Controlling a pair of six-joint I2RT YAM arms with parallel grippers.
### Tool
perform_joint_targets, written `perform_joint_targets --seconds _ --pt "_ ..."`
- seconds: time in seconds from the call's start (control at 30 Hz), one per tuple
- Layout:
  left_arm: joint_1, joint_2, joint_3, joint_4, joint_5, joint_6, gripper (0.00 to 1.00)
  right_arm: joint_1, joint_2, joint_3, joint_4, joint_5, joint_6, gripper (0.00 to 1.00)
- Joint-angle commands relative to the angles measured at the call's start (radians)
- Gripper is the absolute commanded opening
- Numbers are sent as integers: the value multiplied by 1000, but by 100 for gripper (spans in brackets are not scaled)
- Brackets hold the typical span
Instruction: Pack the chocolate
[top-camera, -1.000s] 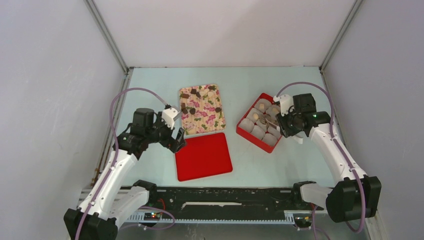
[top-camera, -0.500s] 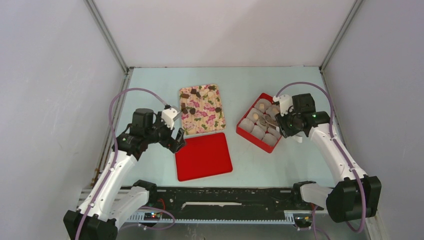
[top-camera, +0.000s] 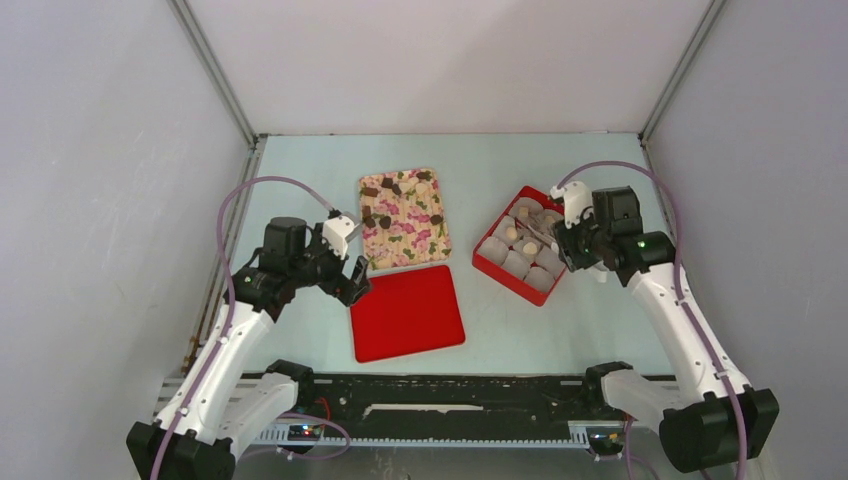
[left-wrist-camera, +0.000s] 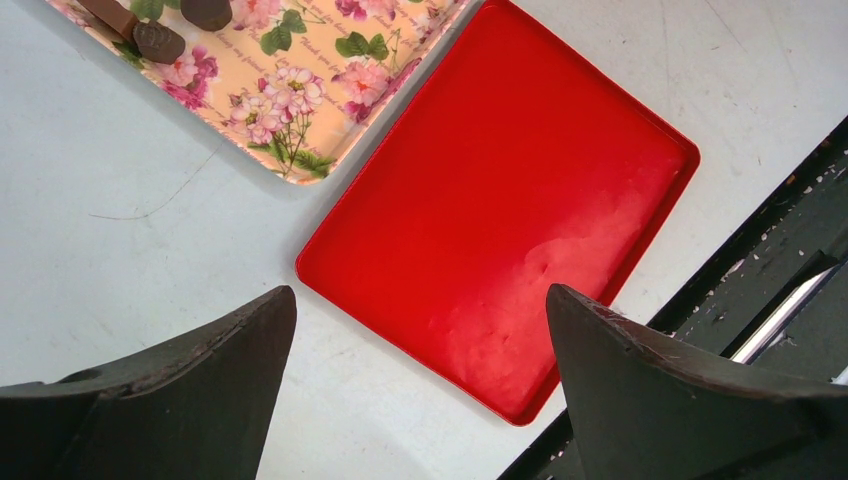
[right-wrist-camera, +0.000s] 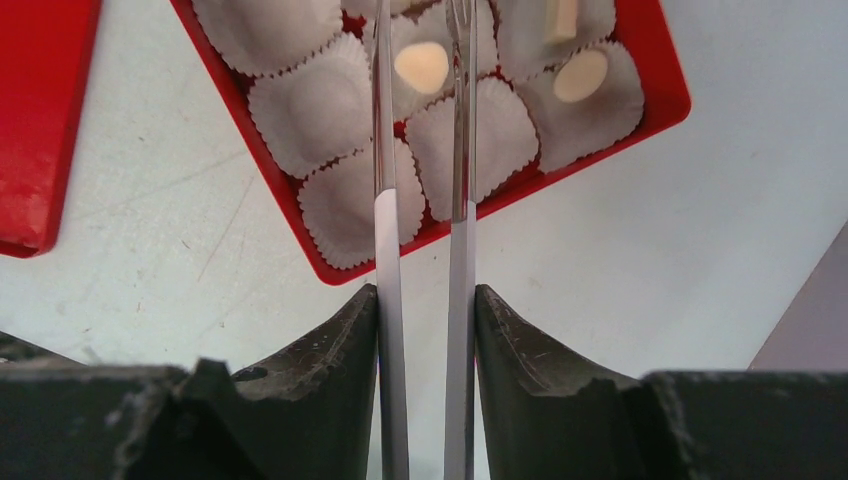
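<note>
Several dark brown and tan chocolates (top-camera: 385, 190) lie on the far part of the floral tray (top-camera: 415, 240); two dark ones (left-wrist-camera: 158, 42) show in the left wrist view. The red box (top-camera: 503, 277) holds white paper cups. A few cups hold pale tan chocolates (right-wrist-camera: 422, 66). My right gripper (top-camera: 568, 242) is shut on metal tongs (right-wrist-camera: 386, 200). The tong tips reach over the box's cups, and I cannot see anything between them. My left gripper (left-wrist-camera: 420, 295) is open and empty above the far left corner of the red lid (left-wrist-camera: 500, 220).
The red lid (top-camera: 407, 312) lies flat in front of the floral tray (left-wrist-camera: 300, 100), with the box (right-wrist-camera: 300, 230) to its right. The arms' black base rail (top-camera: 450, 395) runs along the near edge. Grey walls close in the left, right and back.
My right arm has risen a little, lifting the tongs slightly. The left arm has not moved.
</note>
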Motion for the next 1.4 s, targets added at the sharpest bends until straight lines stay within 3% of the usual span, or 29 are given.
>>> perform_joint_targets --seconds 0.0,0.27,0.57,0.97,1.37 --pt "4 -20 -6 20 2 16 98 30 -20 89 41 -18 4 40" --pt "30 -41 14 0 11 6 98 195 109 196 121 -6 -11 40" --pt "153 -194 -47 25 44 -17 98 409 404 402 177 40 -64 39" --pt "188 -243 -60 49 129 -99 98 421 837 794 175 98 30 43" --pt "204 -253 -63 54 133 -105 98 409 978 884 163 125 47 43"
